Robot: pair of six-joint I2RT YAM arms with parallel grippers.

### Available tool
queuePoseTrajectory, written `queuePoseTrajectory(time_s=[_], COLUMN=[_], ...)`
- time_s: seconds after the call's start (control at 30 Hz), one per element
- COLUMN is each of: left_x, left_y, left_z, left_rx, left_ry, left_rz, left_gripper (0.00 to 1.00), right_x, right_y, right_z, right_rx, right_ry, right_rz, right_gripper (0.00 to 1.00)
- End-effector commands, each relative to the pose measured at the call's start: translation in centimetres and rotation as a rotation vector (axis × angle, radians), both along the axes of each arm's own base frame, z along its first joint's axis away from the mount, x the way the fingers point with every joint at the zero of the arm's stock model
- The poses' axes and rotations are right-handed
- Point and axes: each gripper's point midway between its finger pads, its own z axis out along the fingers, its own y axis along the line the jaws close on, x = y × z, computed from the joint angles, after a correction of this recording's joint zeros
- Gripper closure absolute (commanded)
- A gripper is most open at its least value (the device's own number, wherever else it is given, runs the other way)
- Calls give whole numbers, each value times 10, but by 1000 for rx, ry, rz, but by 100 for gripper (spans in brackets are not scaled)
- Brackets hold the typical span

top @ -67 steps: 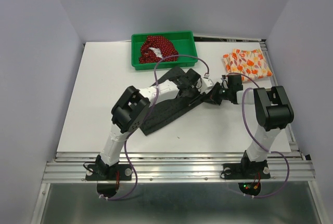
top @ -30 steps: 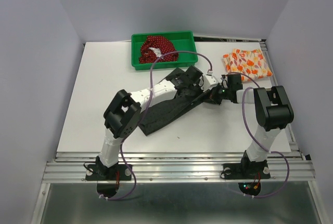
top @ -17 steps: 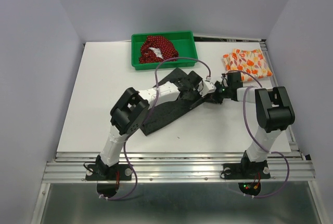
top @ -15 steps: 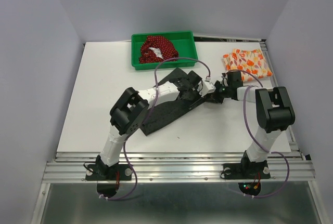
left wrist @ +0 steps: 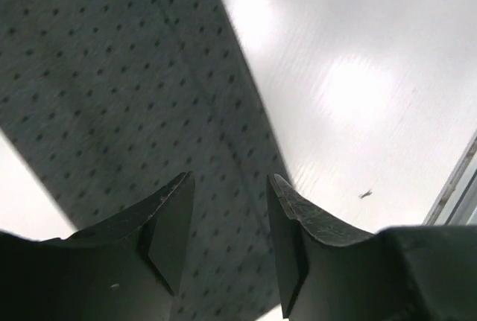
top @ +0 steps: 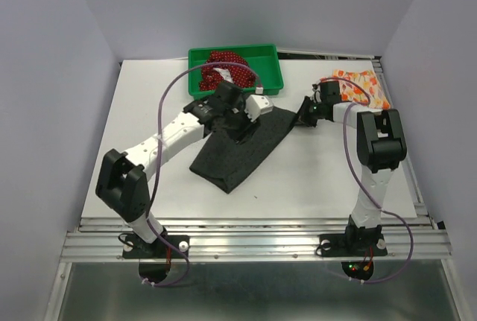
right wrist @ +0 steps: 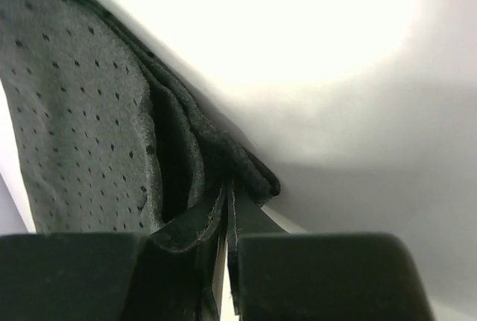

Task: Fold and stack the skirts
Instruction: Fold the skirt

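**Right end effector [right wrist: 226, 191] pinches grey skirt; left end effector [left wrist: 229, 183] open**

The right one is closed on the far-right corner of the charcoal-grey skirt [top: 238, 153], which lies folded mid-counter [top: 320, 176]. The left one hangs over the skirt's far part, jaws apart (nothing between them). The dark red dotted skirt [top: 232, 62] fills the green tray [top: 270, 54] beyond. The orange-and-white skirt [top: 363, 86] lies far right.

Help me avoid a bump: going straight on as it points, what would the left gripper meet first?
Probably the charcoal-grey dotted cloth skirt: the open left gripper aims at it, close to its edge by the white table top. How far off is unclear.
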Motion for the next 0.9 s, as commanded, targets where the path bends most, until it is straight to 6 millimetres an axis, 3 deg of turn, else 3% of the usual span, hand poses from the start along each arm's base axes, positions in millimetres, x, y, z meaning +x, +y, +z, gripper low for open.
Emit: queuePoseTrajectory(time_s=[0.0, 0.07, 0.1, 0.27, 0.3, 0.33, 0.43, 0.5, 0.6, 0.7, 0.73, 0.87], left_x=[-10, -21, -29, -48, -59, -56, -76, -87, -102, -110, -110, -109], left_y=[58, 80, 94, 103, 101, 97, 89, 83, 71, 61, 54, 29], left_z=[-20, -36, -54, -86, -97, -102, -125, -140, -149, -149, -144, -106], left_rx=[91, 157, 212, 256, 273, 278, 310, 320, 325, 303, 276, 160], left_ry=[57, 38, 39, 29, 40, 14, 29, 61, 82, 106, 115, 122], left_rz=[13, -22, -42, -112, -146, -151, -201, -221, -249, -248, -247, -236], left_gripper=[47, 48, 48, 53, 54, 58, 61, 65, 66, 67, 67, 56], right_x=[29, 42, 54, 65, 58, 52, 33, 20, 13, 3, -5, -33], right_y=[-15, -15, -17, -40, -43, -47, -59, -68, -73, -42, -20, 42], right_z=[-23, -18, -5, 35, 49, 52, 66, 68, 88, 113, 121, 116], right_rx=[-112, -125, -152, -280, -292, -314, -385, -437, -471, -300, -178, 56], right_ry=[-15, -47, -90, -192, -194, -186, -172, -145, -159, -198, -203, -141], right_rz=[13, 30, 51, 52, 54, 53, 65, 83, 97, 169, 226, 392], right_gripper=[92, 91, 91, 72, 69, 65, 52, 51, 50, 49, 45, 40])
